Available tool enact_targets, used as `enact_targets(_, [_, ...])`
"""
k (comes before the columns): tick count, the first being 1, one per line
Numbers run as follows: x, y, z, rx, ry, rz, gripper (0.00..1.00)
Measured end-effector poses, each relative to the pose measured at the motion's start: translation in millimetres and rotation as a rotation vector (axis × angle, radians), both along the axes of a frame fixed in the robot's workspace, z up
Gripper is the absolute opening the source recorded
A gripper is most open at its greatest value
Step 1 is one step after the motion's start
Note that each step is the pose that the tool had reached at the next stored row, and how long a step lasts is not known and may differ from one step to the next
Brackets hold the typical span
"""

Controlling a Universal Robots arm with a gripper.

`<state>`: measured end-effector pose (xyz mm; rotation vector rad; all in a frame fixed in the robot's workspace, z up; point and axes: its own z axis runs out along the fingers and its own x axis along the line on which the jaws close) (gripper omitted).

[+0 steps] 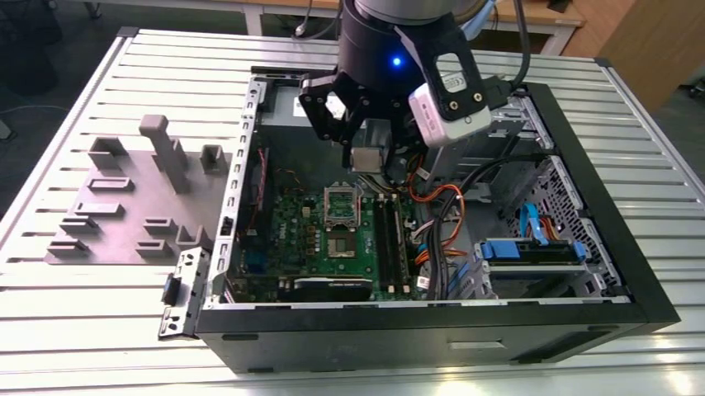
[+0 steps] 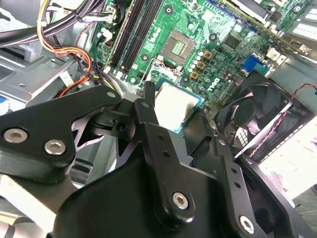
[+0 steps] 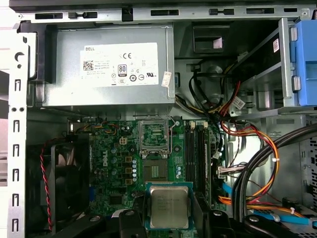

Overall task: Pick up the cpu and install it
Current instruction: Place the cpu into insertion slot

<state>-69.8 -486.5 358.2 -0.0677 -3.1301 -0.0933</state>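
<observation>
The end effector [image 3: 172, 219] clamps the cpu [image 3: 169, 204] by its edges above the motherboard [image 3: 111, 163]; light, rigid, probably delicate underneath.

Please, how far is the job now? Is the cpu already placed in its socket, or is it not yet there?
Done: the cpu has been picked up; the pincer is shut on it. In hand: the pincer holds it above the motherboard, inside the open case. Left: the socket is empty and its frame is lifted open, so the cpu is not yet seated.
</observation>
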Motion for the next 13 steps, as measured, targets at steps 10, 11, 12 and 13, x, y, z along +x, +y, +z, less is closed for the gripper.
enact_targets(10, [0.0, 0.0, -4.6, 0.0001, 0.0000, 0.000, 0.47])
enact_targets(11, [0.0, 0.0, -5.7, 0.0000, 0.0000, 0.000, 0.47])
enact_targets(12, [0.0, 0.0, -6.7, 0.0001, 0.0000, 0.000, 0.47])
enact_targets(13, [0.0, 0.0, -7.8, 0.0000, 0.0000, 0.000, 0.47])
